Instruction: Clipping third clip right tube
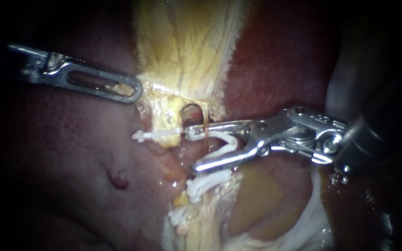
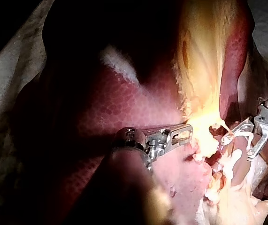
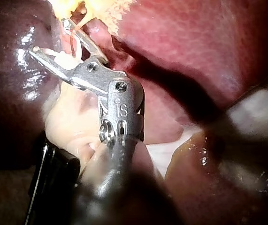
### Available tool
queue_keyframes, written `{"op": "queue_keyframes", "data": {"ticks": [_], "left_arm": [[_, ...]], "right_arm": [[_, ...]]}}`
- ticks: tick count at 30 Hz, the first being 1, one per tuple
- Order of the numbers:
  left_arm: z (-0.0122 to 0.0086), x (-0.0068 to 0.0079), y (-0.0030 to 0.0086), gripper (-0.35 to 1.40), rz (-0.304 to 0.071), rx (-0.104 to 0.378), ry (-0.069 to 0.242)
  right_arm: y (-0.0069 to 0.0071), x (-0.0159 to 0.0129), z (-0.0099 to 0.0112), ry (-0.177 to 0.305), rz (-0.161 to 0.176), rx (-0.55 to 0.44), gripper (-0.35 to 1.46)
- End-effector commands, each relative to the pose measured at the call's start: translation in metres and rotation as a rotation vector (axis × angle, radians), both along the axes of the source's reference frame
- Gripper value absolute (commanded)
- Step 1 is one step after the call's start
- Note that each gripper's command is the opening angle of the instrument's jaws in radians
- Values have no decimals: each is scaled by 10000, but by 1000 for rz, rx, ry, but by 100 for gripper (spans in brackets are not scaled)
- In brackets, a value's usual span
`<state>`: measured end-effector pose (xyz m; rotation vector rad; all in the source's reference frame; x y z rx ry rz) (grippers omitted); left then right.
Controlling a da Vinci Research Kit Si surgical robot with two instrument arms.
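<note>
My right instrument (image 1: 192,149) comes in from the right with its jaws wide apart and an open white clip (image 1: 224,142) seated between them, touching both. A thin yellow tube (image 1: 206,118) runs down from the yellow tissue and passes the tip of the upper jaw. A closed white clip (image 1: 157,135) lies across the thicker yellow stalk to its left. Two more white clips (image 1: 205,183) sit lower down. My left instrument (image 1: 136,90) has slotted jaws closed on the edge of the yellow gallbladder tissue (image 1: 187,46). The right wrist view shows the loaded clip (image 3: 65,58) in the jaws (image 3: 49,36).
Dark red liver (image 1: 61,153) fills the left and the upper right. A small red pit (image 1: 118,180) marks the liver surface. Pale whitish tissue (image 1: 303,223) lies under the right instrument's wrist. White cloth (image 2: 11,70) borders the specimen in the left wrist view.
</note>
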<state>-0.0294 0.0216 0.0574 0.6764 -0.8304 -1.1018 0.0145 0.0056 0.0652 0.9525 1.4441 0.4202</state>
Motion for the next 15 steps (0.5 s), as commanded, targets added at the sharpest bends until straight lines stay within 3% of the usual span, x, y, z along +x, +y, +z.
{"op": "queue_keyframes", "data": {"ticks": [1,15], "left_arm": [[0,0,0,-35,0,0,0],[0,-2,0,-35,-1,0,0]], "right_arm": [[0,0,-1,0,0,1,50],[3,3,-7,7,-3,5,47]]}}
